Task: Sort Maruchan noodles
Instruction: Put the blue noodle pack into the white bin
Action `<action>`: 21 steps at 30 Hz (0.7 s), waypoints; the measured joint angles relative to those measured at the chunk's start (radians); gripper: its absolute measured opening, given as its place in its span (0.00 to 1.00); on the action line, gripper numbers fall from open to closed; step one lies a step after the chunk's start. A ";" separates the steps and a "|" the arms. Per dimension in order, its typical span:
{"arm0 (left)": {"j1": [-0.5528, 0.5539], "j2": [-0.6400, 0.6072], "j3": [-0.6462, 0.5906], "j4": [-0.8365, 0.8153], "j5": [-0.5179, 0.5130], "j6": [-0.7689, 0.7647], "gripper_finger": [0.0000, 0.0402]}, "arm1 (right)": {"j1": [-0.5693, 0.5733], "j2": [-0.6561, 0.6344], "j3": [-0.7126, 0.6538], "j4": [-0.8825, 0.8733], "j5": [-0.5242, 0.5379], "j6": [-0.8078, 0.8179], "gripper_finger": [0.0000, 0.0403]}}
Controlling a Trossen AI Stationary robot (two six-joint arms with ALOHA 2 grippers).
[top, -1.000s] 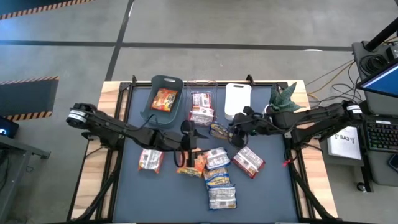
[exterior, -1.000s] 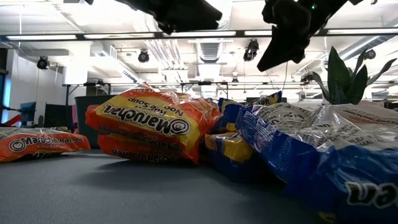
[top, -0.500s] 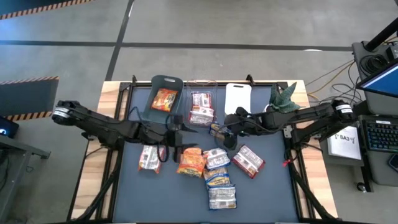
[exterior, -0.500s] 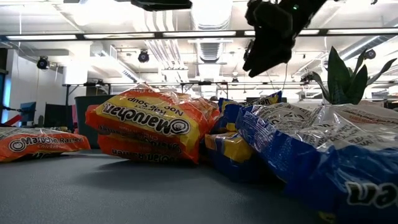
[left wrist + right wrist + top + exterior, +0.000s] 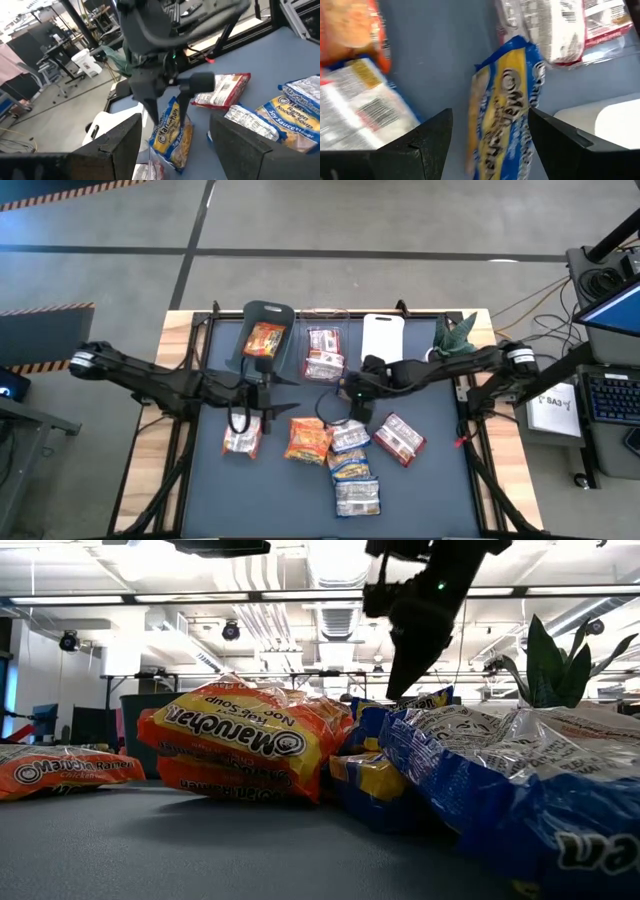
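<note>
Several Maruchan noodle packets lie flat on the blue mat: orange ones (image 5: pixel 240 438) (image 5: pixel 308 438), blue-and-white ones (image 5: pixel 350 450) and a red-and-white one (image 5: pixel 398 438). A yellow-and-blue packet (image 5: pixel 170 137) (image 5: pixel 505 120) lies near the bins. My right gripper (image 5: pixel 352 402) (image 5: pixel 167 107) hangs open over it, fingers pointing down, one on either side of the packet. My left gripper (image 5: pixel 262 395) (image 5: pixel 175 150) is open and holds nothing, above the mat between the dark bin and an orange packet.
Along the far edge are a dark bin (image 5: pixel 262 315) holding an orange packet, a clear bin (image 5: pixel 325 332) with red-and-white packets, and a white cutting board (image 5: pixel 382 330). A green plant (image 5: pixel 455 340) stands at the far right. Bare mat lies at the near left.
My left gripper has drawn back from over the orange packet toward the table's left edge. My right gripper has gone toward the table's left and lower, coming over the yellow-and-blue packet. The packets lie as before.
</note>
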 joint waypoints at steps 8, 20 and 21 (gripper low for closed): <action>-0.001 -0.012 -0.002 0.001 0.000 -0.014 0.54 | -0.062 0.013 0.021 -0.034 -0.001 -0.057 0.61; -0.001 -0.001 -0.004 -0.015 0.000 -0.040 0.54 | -0.083 0.016 -0.055 0.006 -0.073 -0.055 0.56; -0.001 0.001 -0.004 -0.014 0.000 -0.042 0.54 | -0.083 0.015 -0.059 0.007 -0.078 -0.053 0.55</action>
